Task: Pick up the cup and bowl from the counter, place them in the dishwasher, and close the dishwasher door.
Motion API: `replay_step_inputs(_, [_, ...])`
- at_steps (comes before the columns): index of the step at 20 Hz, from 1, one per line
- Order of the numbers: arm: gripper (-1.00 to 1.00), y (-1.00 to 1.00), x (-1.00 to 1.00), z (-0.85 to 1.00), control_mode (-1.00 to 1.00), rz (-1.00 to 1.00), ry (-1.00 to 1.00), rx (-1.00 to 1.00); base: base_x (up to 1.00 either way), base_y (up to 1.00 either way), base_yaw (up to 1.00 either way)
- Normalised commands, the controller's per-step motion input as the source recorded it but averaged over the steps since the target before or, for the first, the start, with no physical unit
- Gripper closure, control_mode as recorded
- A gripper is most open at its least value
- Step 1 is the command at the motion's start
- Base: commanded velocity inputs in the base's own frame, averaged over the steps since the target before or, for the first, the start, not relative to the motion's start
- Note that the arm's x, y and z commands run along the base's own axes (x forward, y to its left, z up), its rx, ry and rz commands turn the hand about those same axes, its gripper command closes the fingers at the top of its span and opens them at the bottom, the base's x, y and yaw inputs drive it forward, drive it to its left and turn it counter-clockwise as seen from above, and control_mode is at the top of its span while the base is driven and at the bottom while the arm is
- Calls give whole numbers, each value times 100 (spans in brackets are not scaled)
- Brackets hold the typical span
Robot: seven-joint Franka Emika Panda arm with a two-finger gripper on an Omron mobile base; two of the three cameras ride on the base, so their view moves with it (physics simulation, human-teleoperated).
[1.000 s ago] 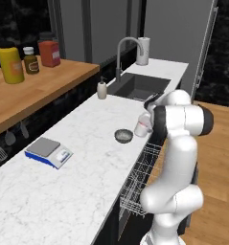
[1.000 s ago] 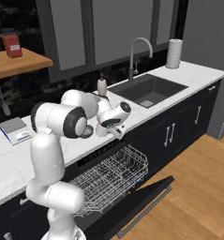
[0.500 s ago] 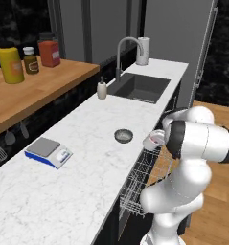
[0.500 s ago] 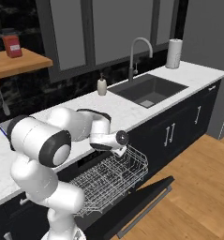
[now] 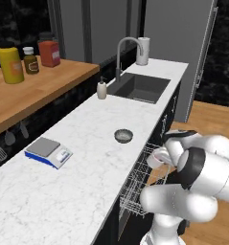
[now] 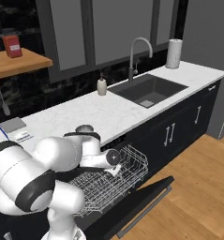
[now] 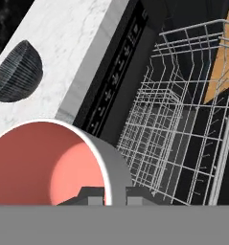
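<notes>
My gripper [image 7: 109,196] is shut on the wall of the red cup [image 7: 53,167], one fingertip inside its pale rim and one outside. In the left base view the cup [image 5: 159,156] hangs off the front edge of the white marble counter [image 5: 87,143], above the pulled-out wire rack [image 5: 136,184] of the dishwasher. The grey bowl [image 5: 123,136] sits on the counter close to that edge; the hand view shows the bowl [image 7: 17,72] at upper left. The dishwasher door [image 6: 140,205] lies folded down and open under the rack [image 6: 127,169].
A sink [image 5: 140,87] with a faucet [image 5: 121,52] and a soap bottle [image 5: 102,89] lies farther along the counter. A blue-edged scale [image 5: 48,152] sits nearer me. Jars stand on the wooden shelf [image 5: 34,88]. Wood floor [image 6: 197,187] spreads out to the right.
The arm has carried the cup off the counter, past its front edge and down over the dishwasher rack. The bowl has stayed in place.
</notes>
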Motion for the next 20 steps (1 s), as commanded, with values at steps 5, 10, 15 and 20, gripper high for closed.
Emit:
replay_step_inputs(5, [100, -28, 9, -29, -100, 0, 15, 0, 0, 0, 0])
replay_step_inputs(10, [100, -26, 37, -58, -100, 0, 8, 0, 0, 0, 0])
replay_step_inputs(15, [100, -22, 37, -76, -100, 1, 0, -1, 0, 0, 0])
replay_step_inputs(20, [100, -33, 21, -59, -100, 4, -8, 0, 0, 0, 0])
